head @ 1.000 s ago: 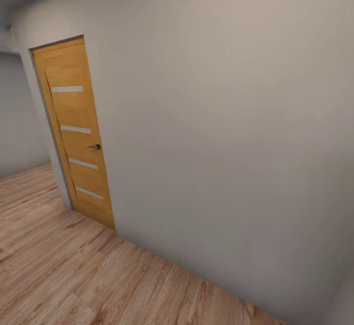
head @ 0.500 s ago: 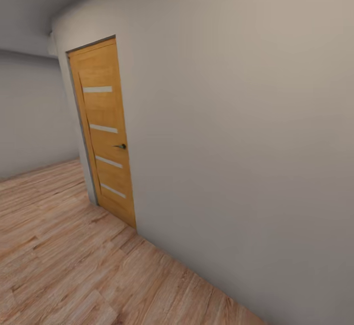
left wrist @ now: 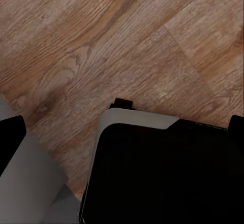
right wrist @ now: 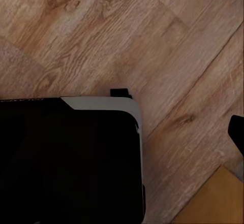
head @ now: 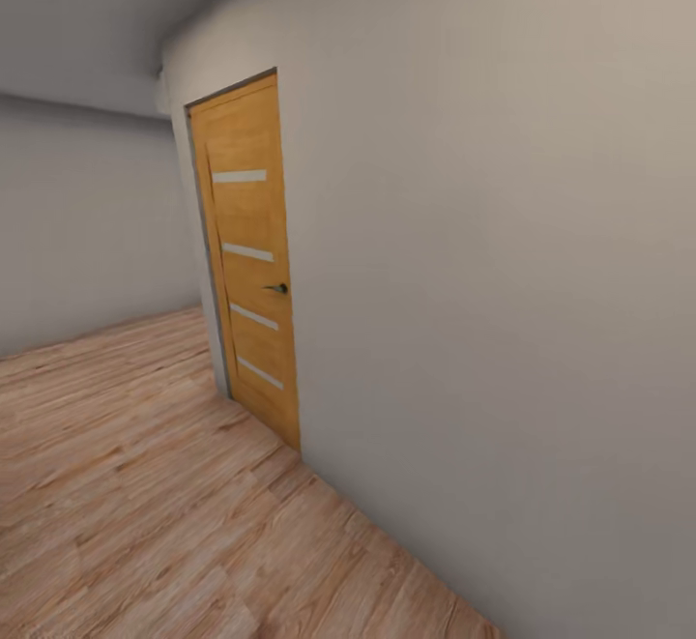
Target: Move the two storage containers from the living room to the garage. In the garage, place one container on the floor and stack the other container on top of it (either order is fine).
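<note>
Zero containers anywhere in these shots, so I can't say where either orange bin is right now. My read is the robot is in transit, and whether it's heading out to fetch one or coming back isn't something the pictures settle. Nothing shows a bin on concrete or any stacking, so I'd guess both the placing and the stacking are still to do.

What's there, counted: one orange-wood door (head: pixel 249 262), shut, with four narrow glass slits and one dark handle (head: pixel 278 288). It sits in a long pale wall (head: pixel 503 262) running along the right of the head view. Light wood plank floor (head: pixel 126 484) underfoot, so this isn't the garage surface yet. That door looks like the way in, just my judgement.

Both wrist views look down at the planks with the robot's dark base (left wrist: pixel 162 173) below. Black bits at the edges may be fingertips, but I can't tell whether either gripper's jaws are apart or together. No bin shows between them.
</note>
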Robot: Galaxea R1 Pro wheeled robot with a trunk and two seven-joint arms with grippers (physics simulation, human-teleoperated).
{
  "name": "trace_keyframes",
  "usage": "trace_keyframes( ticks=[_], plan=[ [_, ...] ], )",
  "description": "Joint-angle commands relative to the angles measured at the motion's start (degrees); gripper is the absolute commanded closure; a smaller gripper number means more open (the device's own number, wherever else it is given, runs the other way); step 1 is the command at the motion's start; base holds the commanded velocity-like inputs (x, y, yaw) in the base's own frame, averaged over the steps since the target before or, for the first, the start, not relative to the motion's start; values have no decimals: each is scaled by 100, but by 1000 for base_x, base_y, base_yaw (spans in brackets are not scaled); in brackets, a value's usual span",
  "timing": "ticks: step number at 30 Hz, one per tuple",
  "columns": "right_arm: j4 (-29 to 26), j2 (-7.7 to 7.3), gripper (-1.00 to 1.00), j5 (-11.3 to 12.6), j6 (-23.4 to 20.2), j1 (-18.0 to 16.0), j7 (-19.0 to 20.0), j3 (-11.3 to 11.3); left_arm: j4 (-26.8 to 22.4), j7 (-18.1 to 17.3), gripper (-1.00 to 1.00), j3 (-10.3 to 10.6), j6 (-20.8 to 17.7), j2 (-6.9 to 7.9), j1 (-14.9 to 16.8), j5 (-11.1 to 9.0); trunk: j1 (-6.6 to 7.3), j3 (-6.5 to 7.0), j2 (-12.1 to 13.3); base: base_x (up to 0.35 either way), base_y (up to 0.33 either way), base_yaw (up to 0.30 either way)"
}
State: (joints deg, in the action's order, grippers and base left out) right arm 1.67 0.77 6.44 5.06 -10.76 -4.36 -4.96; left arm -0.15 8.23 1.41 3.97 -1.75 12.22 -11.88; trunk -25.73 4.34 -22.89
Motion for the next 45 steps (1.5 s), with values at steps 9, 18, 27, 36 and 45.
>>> trace_keyframes(
  ticks=[9, 18, 27, 36, 45],
  plan=[
    [18, 2, -100, 59, 39, -5, -12, -49, 6, 12, -100, 17, 25, -1, 2, -86, -5, -2, -3, 322, 0, 267],
    [18, -5, -100, 59, 39, -5, -12, -49, 6, 12, -100, 17, 25, -1, 4, -87, -5, -2, -3, 324, 0, 267],
    [18, 0, -100, 59, 47, -5, -13, -49, 6, 12, -100, 17, 25, -1, 2, -87, -5, -2, -3, 324, 0, 267],
    [18, 8, -100, 52, 51, -5, -6, -49, 6, 12, -100, 17, 25, -1, 2, -87, -5, -2, -3, 323, 0, 267],
    [11, 28, -100, 39, 44, -5, -6, -49, 6, 12, -100, 17, 25, -1, 2, -87, -5, -2, -3, 307, 0, 275]
  ],
)
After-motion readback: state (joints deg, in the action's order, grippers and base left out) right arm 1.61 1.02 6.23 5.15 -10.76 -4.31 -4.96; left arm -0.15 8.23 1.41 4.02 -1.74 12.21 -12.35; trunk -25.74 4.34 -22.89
